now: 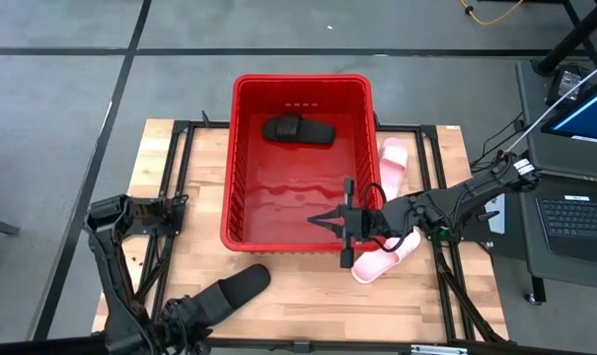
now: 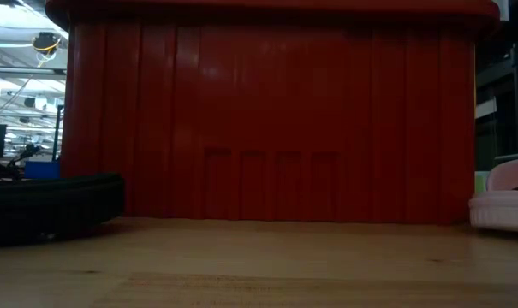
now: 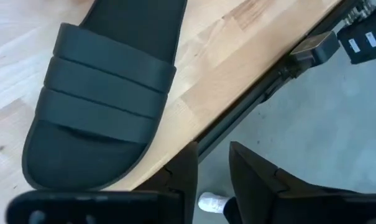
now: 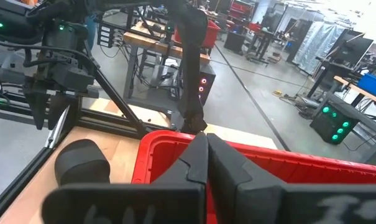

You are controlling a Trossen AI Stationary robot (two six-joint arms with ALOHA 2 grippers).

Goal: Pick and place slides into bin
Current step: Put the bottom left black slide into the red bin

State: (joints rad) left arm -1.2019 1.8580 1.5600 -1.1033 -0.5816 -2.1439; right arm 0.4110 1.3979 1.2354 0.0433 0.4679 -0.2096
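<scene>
High view: my right tool sits closed and empty over the bin; one black slide inside, two pink slides beside it. Left wrist view: left tool slightly open, empty, near the black slide on the surface.

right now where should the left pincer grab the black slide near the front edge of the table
Grip the wide ribbed strap of the matte black slide sandal, coming straight down from above. The sandal lies flat, sole down, on the wooden table, so the raised strap is the only part the fingers can close around. The left pincer sits just off its toe end.
</scene>
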